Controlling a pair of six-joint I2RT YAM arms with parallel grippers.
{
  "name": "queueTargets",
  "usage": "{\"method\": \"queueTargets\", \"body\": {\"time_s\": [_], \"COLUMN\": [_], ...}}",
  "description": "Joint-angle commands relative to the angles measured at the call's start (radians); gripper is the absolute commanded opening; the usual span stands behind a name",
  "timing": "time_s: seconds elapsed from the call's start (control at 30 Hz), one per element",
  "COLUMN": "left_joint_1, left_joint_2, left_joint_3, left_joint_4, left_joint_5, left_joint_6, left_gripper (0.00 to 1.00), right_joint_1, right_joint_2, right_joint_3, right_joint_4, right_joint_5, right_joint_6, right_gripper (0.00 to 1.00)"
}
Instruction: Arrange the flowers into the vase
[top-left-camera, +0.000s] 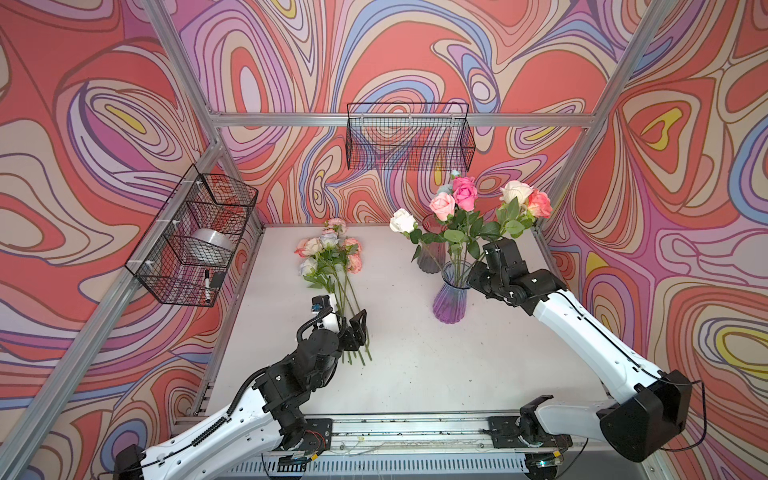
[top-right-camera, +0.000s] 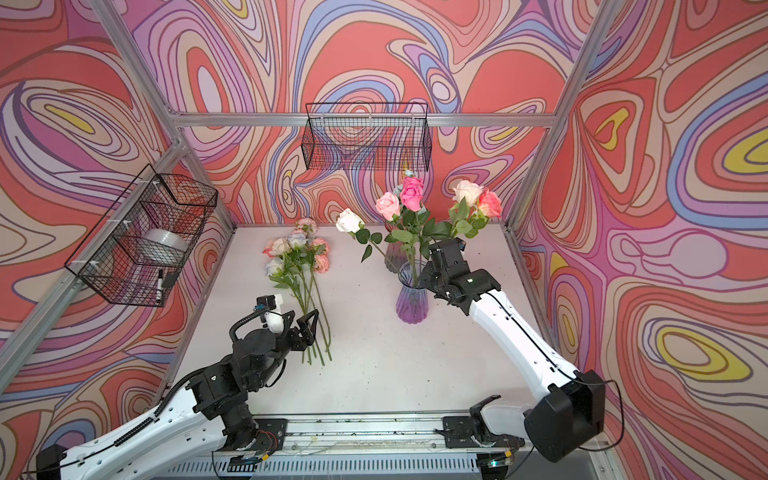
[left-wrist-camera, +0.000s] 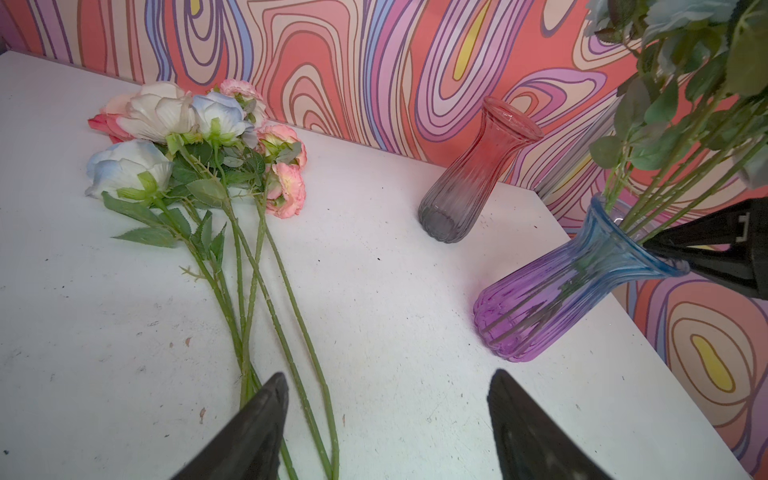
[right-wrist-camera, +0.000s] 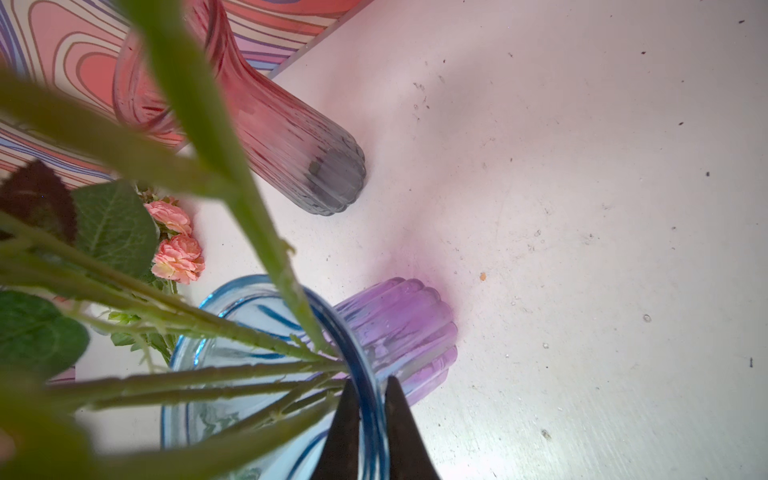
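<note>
so the purple vase (top-left-camera: 451, 299) already has a good share of the flowers in it, roses (top-left-camera: 461, 199) fanning out above its rim. The right gripper (right-wrist-camera: 370, 380) is pinched nearly shut across that vase's blue rim, one jaw inside and one outside, so it's steadying the glass, not holding a stem. The rest of the flowers, a loose bunch (top-left-camera: 332, 266), lie flat on the table (top-left-camera: 415, 374) well apart from the purple vase, on the left arm's side. The left gripper (left-wrist-camera: 387, 374) hangs over their stem ends, jaws wide apart with nothing in them

my read: next up is moving the purple vase back and to the right with the right gripper, then picking one stem. They cross and overlap, so I'd go for the one nearest the purple vase and grab the bare stem below the leaves, so it doesn't drag its neighbours. Then tip it upright and feed it into the mouth on the side away from the right jaw. The pink vase (left-wrist-camera: 473, 174) just behind the purple vase looks empty and easy to clip
</note>
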Motion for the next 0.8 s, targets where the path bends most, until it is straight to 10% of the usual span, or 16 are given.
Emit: {"method": "queueTargets", "body": {"time_s": [0.0,0.77], "left_joint_1": [0.001,0.002], "left_joint_2": [-0.013,-0.018], "left_joint_3": [-0.007,0.112], "left_joint_4": [-0.011,-0.100], "left_joint_5": [-0.010,0.059], "left_joint_6": [0.003,0.051], "left_gripper": [0.76,0.76], "right_joint_1": [-0.046,-0.424], "right_joint_2": [0.023,0.433], "right_joint_3": [-0.016,0.338], "right_joint_4": [0.012,0.114], "right_joint_5": [0.016,-0.144], "right_joint_6": [-0.028,-0.133], "right_gripper": [0.00,0.00]}}
